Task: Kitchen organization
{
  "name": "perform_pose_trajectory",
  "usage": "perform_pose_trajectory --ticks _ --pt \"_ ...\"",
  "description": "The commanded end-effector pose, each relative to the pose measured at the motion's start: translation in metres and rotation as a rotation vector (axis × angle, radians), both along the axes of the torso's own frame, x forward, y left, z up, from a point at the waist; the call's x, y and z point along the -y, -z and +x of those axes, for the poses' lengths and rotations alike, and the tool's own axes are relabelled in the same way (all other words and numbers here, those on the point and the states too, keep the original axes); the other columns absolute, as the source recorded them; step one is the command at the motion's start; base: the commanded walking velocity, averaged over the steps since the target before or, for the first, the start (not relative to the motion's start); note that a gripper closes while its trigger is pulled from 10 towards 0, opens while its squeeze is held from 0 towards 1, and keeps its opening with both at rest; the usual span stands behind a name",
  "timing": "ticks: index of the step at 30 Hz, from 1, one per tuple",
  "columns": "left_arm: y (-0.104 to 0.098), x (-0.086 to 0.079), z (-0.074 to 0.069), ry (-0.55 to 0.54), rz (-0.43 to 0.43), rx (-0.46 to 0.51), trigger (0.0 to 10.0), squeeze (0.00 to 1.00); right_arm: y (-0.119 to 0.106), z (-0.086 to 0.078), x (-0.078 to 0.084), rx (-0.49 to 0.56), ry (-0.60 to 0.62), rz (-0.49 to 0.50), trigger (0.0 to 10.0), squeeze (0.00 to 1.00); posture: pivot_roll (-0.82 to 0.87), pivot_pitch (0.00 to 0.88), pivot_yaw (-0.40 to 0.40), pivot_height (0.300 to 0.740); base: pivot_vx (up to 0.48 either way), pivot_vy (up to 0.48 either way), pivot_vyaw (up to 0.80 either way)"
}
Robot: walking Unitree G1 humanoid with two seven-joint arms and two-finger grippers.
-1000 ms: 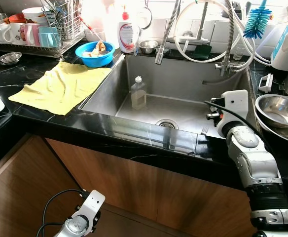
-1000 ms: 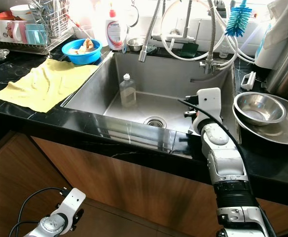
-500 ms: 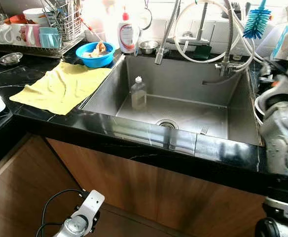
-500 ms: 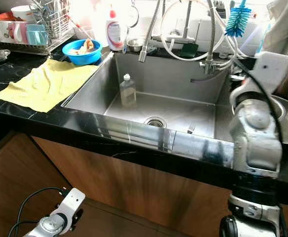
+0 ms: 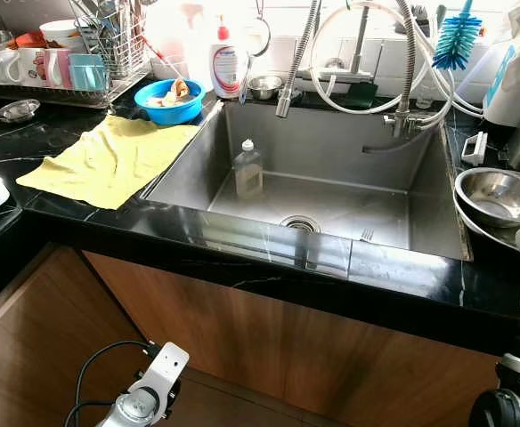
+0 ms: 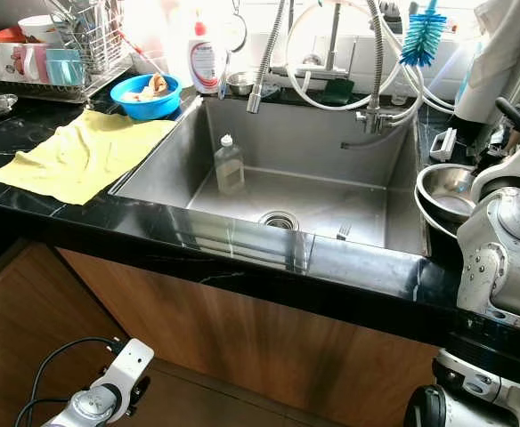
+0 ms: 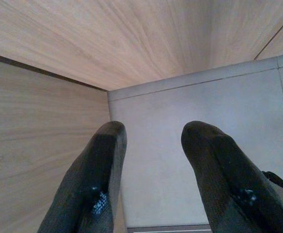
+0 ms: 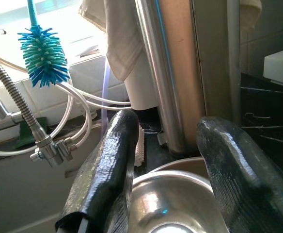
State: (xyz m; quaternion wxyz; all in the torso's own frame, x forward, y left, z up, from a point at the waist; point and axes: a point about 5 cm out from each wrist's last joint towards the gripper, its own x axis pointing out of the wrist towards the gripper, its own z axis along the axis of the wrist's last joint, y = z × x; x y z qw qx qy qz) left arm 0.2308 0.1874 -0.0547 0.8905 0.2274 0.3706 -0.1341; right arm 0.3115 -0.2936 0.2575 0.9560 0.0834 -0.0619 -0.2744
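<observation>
Nearest, down by the wooden cabinet front (image 5: 242,329), hanging idle: left gripper (image 7: 153,160), fingers apart, nothing between them, only grey floor beyond.

Higher, at the right end of the black counter (image 5: 402,267): right gripper (image 8: 165,160), fingers well apart, empty, poised just above the stacked steel bowls (image 5: 496,200), rim of the top bowl showing between the two pads; not possible to tell whether a pad already touches the metal.

Probably the step in hand: taking a steel bowl to put it in its place. To do well: lowering straight down, one finger inside the rim and one outside, closing only when the rim sits deep between the pads, since thin polished steel likely slips. Lifting the top bowl alone, slowly, so that the lower one does not come with it or clatter.

Farther: steel sink (image 5: 189,169) with a small clear bottle (image 5: 248,169) standing upright inside, drain (image 5: 300,223) beside. Behind, blue bottle brush (image 8: 43,55) above the tap hoses (image 5: 358,84).

On the left of the counter: yellow cloth (image 5: 109,160), blue bowl (image 5: 171,98), dish rack (image 5: 73,58) with mugs.
</observation>
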Motion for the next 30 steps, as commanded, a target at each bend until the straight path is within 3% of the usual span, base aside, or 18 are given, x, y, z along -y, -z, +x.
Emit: perform_pose_trajectory --ticks 1,13,14,15,18,19,20,24,30 --pt "0.001 -0.005 -0.002 -0.005 0.012 -0.015 10.0 0.00 -0.005 -0.003 0.000 0.015 0.006 -0.003 10.0 0.00 -0.11 0.000 0.060 0.740 0.000 0.000 0.00" --pt "0.001 -0.005 -0.002 -0.004 0.013 -0.015 10.0 0.00 -0.005 -0.004 0.001 0.014 0.010 0.011 10.0 0.00 -0.11 0.000 0.061 0.740 0.000 0.000 0.00" --pt "0.000 -0.006 -0.002 -0.002 0.013 -0.014 10.0 0.00 0.019 -0.006 0.010 -0.042 0.043 0.157 10.0 0.00 -0.11 0.000 0.063 0.740 0.000 0.000 0.00" --pt "0.000 -0.006 -0.001 -0.001 0.013 -0.012 10.0 0.00 0.029 -0.006 0.012 -0.072 0.052 0.201 10.0 0.00 -0.11 0.000 0.062 0.740 0.000 0.000 0.00" --pt "0.000 -0.005 -0.001 -0.002 0.012 -0.011 10.0 0.00 0.028 -0.004 0.010 -0.088 0.039 0.143 10.0 0.00 -0.11 0.000 0.061 0.740 0.000 0.000 0.00" --pt "0.000 -0.005 -0.001 -0.001 0.012 -0.010 10.0 0.00 0.025 -0.002 0.007 -0.097 0.013 0.056 10.0 0.00 -0.10 0.000 0.060 0.740 0.000 0.000 0.00" --pt "0.000 -0.005 -0.001 -0.001 0.012 -0.010 10.0 0.00 0.025 -0.002 0.006 -0.100 0.005 0.032 10.0 0.00 -0.10 0.000 0.059 0.740 0.000 0.000 0.00" --pt "0.000 -0.004 -0.001 -0.003 0.009 -0.009 10.0 0.00 0.023 -0.001 0.001 -0.085 0.004 0.003 10.0 0.00 -0.10 0.000 0.055 0.740 0.000 0.000 0.00" --pt "0.001 -0.004 -0.002 -0.002 0.009 -0.009 10.0 0.00 0.018 -0.004 0.008 -0.059 0.057 0.008 10.0 0.00 -0.10 0.000 0.054 0.740 0.000 0.000 0.00"
